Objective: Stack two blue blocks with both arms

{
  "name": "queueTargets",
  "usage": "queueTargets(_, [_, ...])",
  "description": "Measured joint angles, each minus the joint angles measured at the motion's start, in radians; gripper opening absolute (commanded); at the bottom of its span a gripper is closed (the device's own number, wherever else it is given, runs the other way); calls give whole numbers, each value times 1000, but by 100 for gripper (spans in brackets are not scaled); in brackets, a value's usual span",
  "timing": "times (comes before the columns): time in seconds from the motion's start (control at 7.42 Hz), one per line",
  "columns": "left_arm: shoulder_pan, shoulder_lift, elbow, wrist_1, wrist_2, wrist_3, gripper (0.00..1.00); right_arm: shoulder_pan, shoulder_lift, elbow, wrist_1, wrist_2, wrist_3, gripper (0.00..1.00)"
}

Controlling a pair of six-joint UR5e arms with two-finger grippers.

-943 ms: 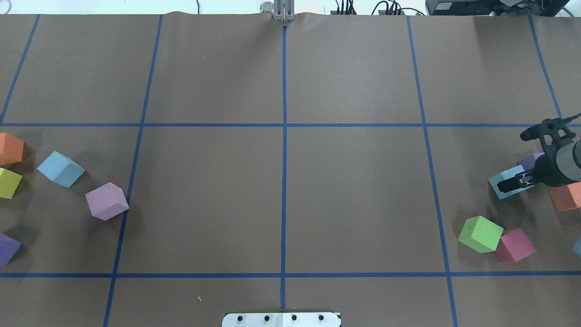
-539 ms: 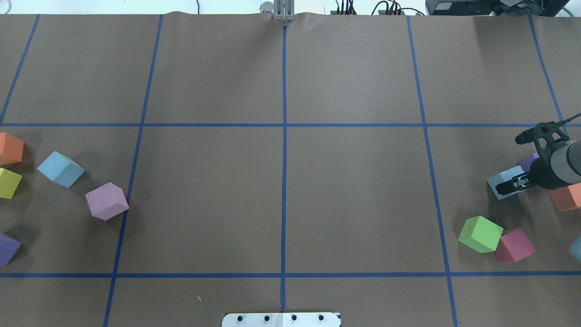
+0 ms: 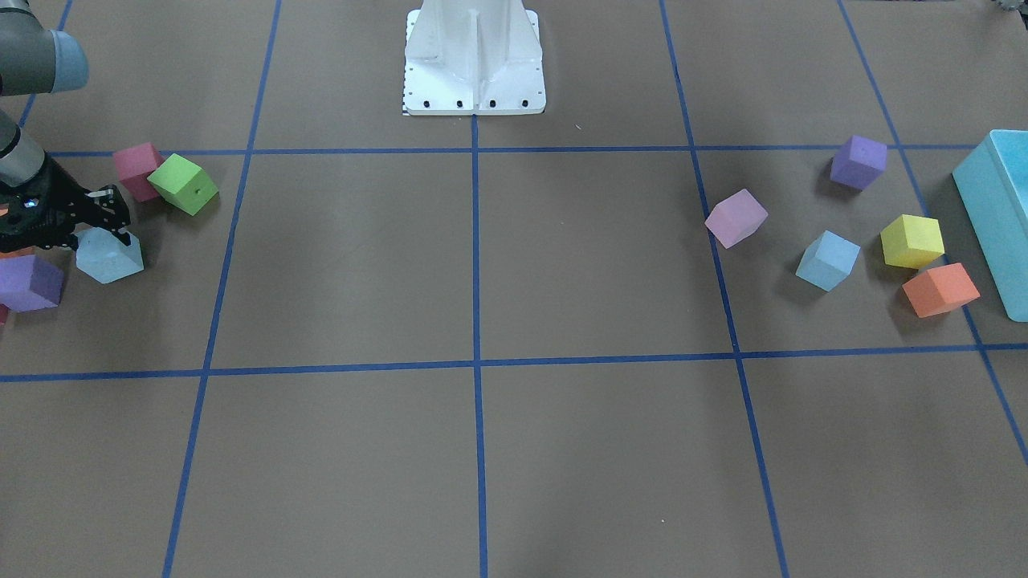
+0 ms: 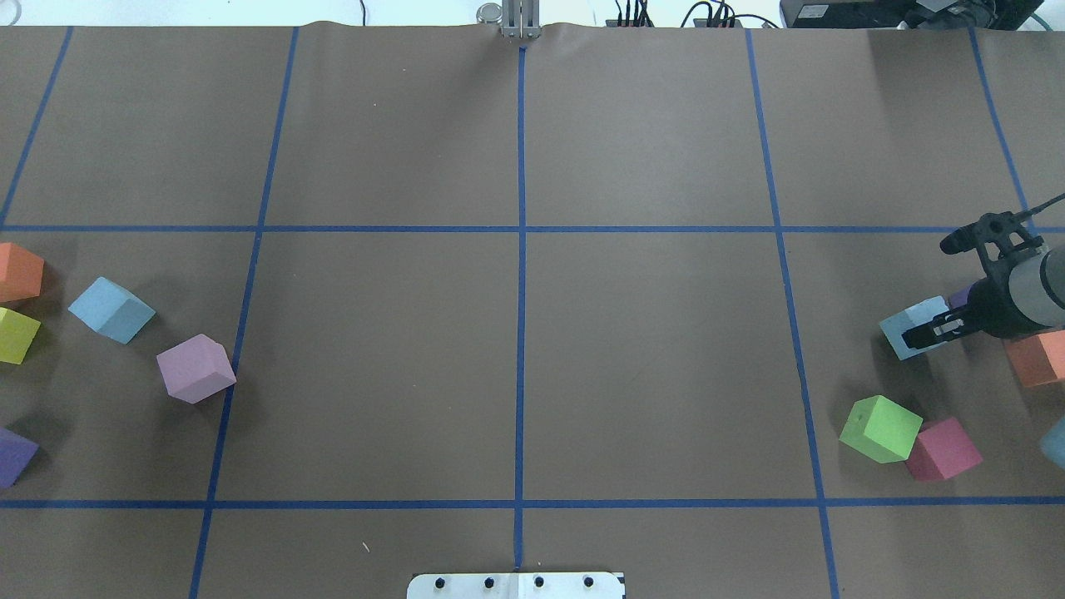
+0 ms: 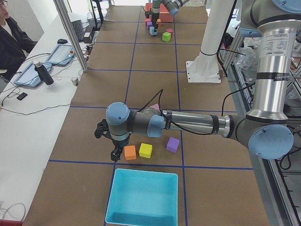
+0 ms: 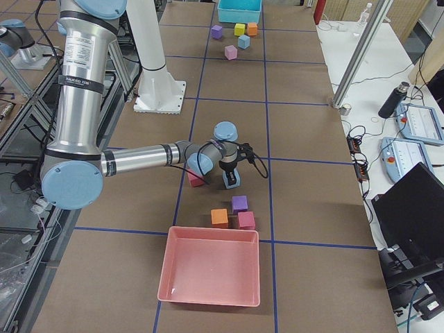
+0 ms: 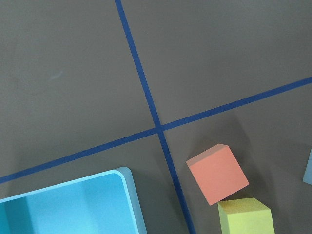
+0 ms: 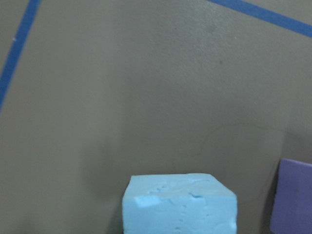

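Your right gripper (image 4: 915, 331) is pinching the first blue block (image 4: 903, 319); the second blue block (image 4: 111, 309) lies far across the table.
Front-facing, you see the first blue block beside a purple cube (image 3: 30, 282), near a green cube (image 3: 183, 184); overhead, the second blue block lies between a pink cube (image 4: 196, 368) and an orange cube (image 4: 17, 272); from exterior left, you cannot tell whether the left gripper (image 5: 114, 153) is spread or closed.

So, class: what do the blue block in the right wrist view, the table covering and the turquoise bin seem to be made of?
Blue block: likely foam, matt; its face is pitted and dented.
Table covering: probably brown paper, matt; its far edge ripples.
Turquoise bin: seemingly plastic, smooth with a slight sheen; its corners are rounded as if moulded.
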Motion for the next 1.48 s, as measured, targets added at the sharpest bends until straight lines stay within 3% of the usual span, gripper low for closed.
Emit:
queueTargets(0.13, [0, 0, 0, 0, 0, 0, 98, 13, 75, 5, -68, 17, 10, 22])
queueTargets(0.4, [0, 0, -1, 0, 0, 0, 98, -4, 343, 6, -342, 17, 103, 22])
queueTargets(0.67, [0, 0, 1, 0, 0, 0, 98, -114, 587, -9, -529, -41, 313, 20])
queueTargets(0.81, [0, 0, 2, 0, 0, 0, 98, -188, 693, -49, -561, -99, 442, 20])
queueTargets(1.08, [0, 1, 4, 0, -1, -1, 98, -309, 904, -220, -577, -205, 646, 21])
queueTargets(1.21, [0, 1, 5, 0, -1, 0, 98, -357, 974, -299, -577, -246, 699, 25])
queueTargets(1.48, [0, 3, 5, 0, -2, 0, 98, -424, 1014, -365, -577, -289, 731, 27])
